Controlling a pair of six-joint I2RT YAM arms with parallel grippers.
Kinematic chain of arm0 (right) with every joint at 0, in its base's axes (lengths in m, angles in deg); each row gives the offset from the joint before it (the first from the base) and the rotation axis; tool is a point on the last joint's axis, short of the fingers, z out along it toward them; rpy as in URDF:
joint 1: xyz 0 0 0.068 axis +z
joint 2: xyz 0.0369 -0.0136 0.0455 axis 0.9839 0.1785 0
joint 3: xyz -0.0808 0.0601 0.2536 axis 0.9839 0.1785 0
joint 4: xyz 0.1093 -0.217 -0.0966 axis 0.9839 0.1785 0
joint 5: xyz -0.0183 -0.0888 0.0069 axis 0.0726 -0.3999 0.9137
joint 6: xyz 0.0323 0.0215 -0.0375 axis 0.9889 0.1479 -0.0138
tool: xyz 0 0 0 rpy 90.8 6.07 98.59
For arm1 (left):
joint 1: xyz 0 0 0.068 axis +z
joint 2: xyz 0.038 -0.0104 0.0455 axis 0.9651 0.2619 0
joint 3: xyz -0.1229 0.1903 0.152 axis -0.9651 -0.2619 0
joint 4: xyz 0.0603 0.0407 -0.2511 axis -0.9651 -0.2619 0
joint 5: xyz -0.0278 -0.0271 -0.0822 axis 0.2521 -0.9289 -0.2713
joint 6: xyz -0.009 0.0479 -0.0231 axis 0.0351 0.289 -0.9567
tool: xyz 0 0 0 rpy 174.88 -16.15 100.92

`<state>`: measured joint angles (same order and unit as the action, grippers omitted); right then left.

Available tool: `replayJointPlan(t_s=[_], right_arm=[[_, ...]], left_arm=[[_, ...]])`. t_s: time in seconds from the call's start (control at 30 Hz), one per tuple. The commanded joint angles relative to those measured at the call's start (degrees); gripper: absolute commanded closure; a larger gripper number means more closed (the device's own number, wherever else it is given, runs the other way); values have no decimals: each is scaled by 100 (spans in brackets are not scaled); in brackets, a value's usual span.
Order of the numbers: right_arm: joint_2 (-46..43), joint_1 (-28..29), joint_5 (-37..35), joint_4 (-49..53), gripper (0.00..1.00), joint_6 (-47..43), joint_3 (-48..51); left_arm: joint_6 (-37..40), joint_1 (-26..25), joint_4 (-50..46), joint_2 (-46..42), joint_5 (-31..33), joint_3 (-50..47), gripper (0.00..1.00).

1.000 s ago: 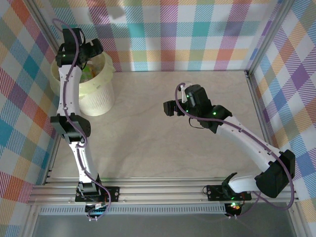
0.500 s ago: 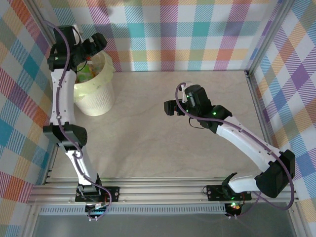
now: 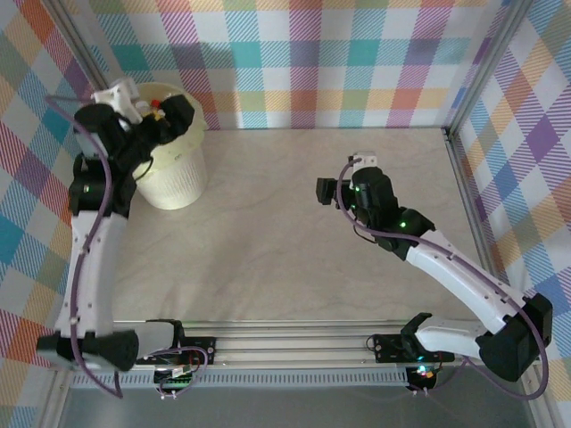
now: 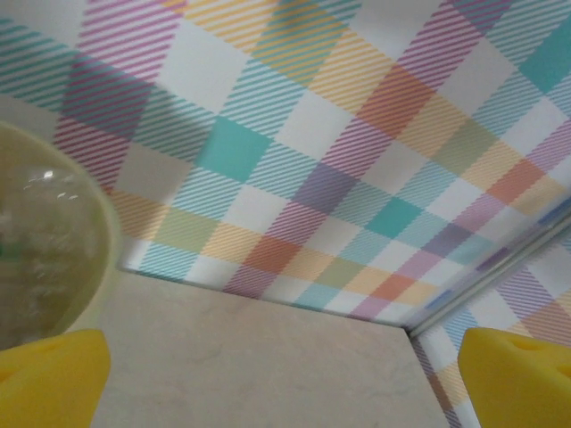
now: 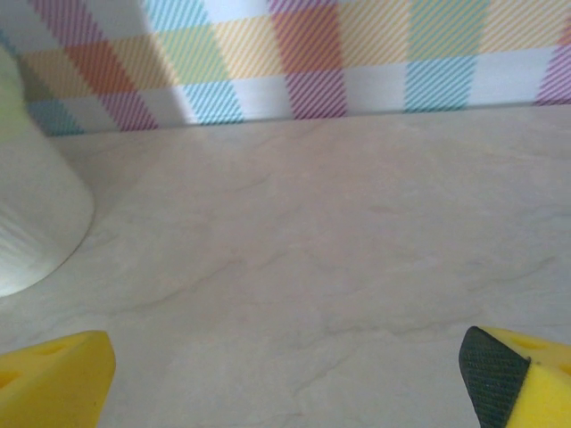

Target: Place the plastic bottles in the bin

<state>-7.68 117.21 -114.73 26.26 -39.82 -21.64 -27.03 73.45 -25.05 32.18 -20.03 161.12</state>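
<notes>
The pale-yellow bin (image 3: 178, 178) stands at the far left of the table. In the left wrist view its rim (image 4: 105, 241) curves up the left edge, and a clear plastic bottle (image 4: 36, 259) lies blurred inside it. Something red (image 3: 158, 105) peeks over the rim from above. My left gripper (image 3: 177, 116) hangs over the bin's near rim, jaws wide open and empty (image 4: 285, 392). My right gripper (image 3: 324, 190) hovers over mid-table, well to the right of the bin. It is open with bare tabletop between its yellow fingertips (image 5: 285, 383).
Plaid walls close in the table at the back and both sides. A metal corner post (image 3: 464, 98) stands at the far right. The bin's ribbed white side (image 5: 27, 223) sits at the left edge of the right wrist view.
The left arm has swung out to the left and its gripper has drawn back toward the bin's near rim. The right gripper has shifted a little to the right. Both stayed open.
</notes>
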Motion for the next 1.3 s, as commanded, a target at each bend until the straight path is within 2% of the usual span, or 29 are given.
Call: replayJointPlan(t_s=[0.0,0.17,0.37,0.43,0.53,0.63,0.8,1.07,1.2,1.23,1.27], right_arm=[[-179,-159,-712,-455,0,-115,283],[-332,-696,-899,-864,0,-349,898],[-302,-1837,-715,-1357,0,-781,1696],[-140,-2311,-199,-1408,0,-921,1871],[200,-2878,737,-1686,0,-1132,2070],[698,-3090,985,-2176,0,-1490,2246],[1393,-3397,1493,-3343,1,-1565,2538],[1997,-3506,2088,-4955,0,-1934,3038],[2190,-3675,2548,-6674,0,-1923,3797],[2223,-3677,2462,-6734,0,-1886,3844],[2111,-3684,2257,-6309,0,-1788,3719]], left_arm=[[-8,18,212,-613,900,-812,0],[4,31,-68,-1397,2242,-2091,0],[-57,70,-52,-1719,3698,-3374,0],[-32,91,240,-1758,4055,-3917,0],[195,143,1050,-1678,4239,-4698,0],[473,180,1569,-1274,4196,-5149,0],[761,189,2527,-496,3814,-5743,0],[1313,198,5070,685,3188,-6457,0],[1625,195,6224,1263,2551,-6532,0],[1701,190,6449,1468,2329,-6504,0],[1815,171,6568,1636,2162,-6467,0]])
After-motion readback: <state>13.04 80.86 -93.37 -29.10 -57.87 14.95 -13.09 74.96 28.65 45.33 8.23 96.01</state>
